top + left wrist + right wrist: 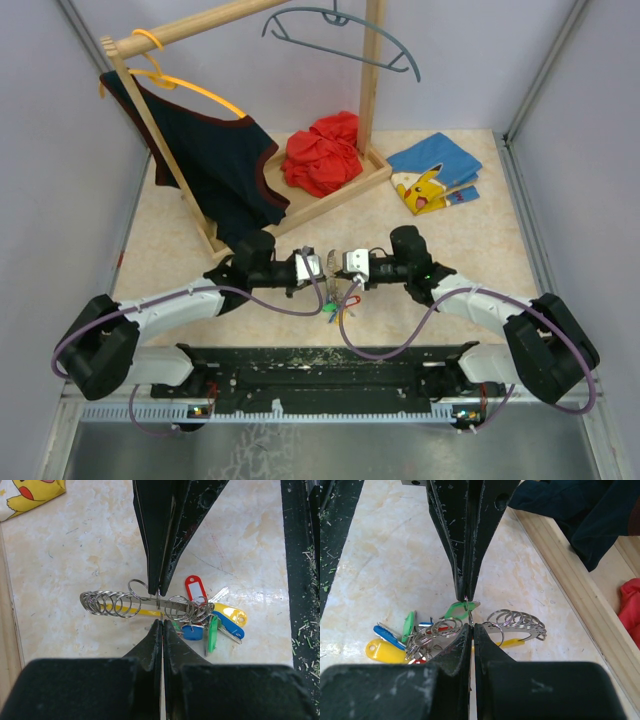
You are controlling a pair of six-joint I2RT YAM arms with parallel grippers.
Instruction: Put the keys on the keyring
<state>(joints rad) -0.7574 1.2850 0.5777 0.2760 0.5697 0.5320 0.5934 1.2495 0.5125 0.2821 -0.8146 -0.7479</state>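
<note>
Pinching keyring (142, 599) mid-bar w/ L gripper (320, 268), pressed fully together on the thin metal, reaching in from L side over table (75, 555). Noting a row of small split rings (107, 604) stacked along the bar on one side of the pinch, and keys (231, 615) bunching on the other: red, blue, yellow, green tags overlapping. Resting on the surface or hanging just clear, not telling from wrist views. Next, R side: holding R gripper (468, 611) pressed shut too, appearing to nip a thin metal ring at the middle of the keyring bar, nearly touching L gripper in top view. Judging step in hand as working that ring on keyring. Doing it well, prob.: using L pinch as a rock-steady anchor, not rolling the bar. Gripping the key by its ring end rather than the slippery tag, w/ eyelet facing the bar. Lining ring up w/ the opening before pushing, then sliding along the bar rather than forcing. Moving R slowly, small wrist turns only, given both tips crowding the same spot. Watching for thin metal slipping out of either pinch, the tags swinging and snagging the stacked rings, and the two grippers bumping. Avoiding any sideways tug likely to drag the bunch across the table.
</note>
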